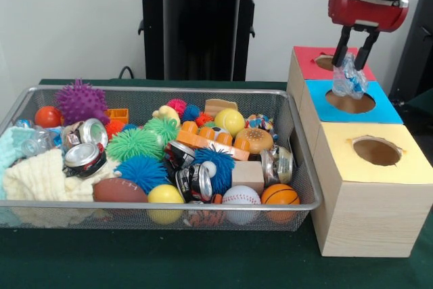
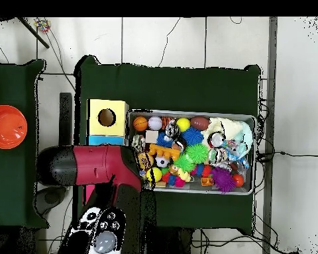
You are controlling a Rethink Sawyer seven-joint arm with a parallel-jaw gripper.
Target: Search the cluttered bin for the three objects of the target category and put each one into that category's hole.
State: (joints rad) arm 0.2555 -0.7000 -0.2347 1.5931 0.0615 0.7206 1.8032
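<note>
- Gripper (image 1: 357, 44) hangs above blue box (image 1: 389, 109), fingers (image 1: 342, 44) clamped on crumpled clear plastic bottle (image 1: 350, 79).
- Bottle hangs directly over blue box's round hole (image 1: 350, 102), lower end just above the rim; can't tell if touching.
- Box row, rel. to blue box in front view: red box (image 1: 310, 62) touching behind it, yellow box (image 1: 406, 160) touching in front. Each has a round hole on top; sides are pale wood.
- Wire mesh bin (image 1: 135, 204) sits just beside the boxes, to the left of blue box in front view, on green table cover (image 1: 203, 262).
- Bin contents, packed tight: crushed cans (image 1: 86, 157) and (image 1: 195, 182) near the middle and far from blue box; another clear plastic bottle (image 1: 37, 143) at the bin end farthest from blue box.
- Also in bin: spiky rubber balls — purple (image 1: 81, 101), green (image 1: 135, 143), blue (image 1: 143, 172); mini football (image 1: 118, 191), baseball (image 1: 241, 197), basketball (image 1: 280, 195), wooden block (image 1: 247, 175), cream cloth (image 1: 37, 177).
- Overhead view: red arm (image 2: 105, 165) covers most of blue and red boxes; only yellow box (image 2: 107, 116) shows fully, touching bin's end.
- Orange bowl-like item (image 2: 6, 126) on a separate green table, well apart from blue box.
</note>
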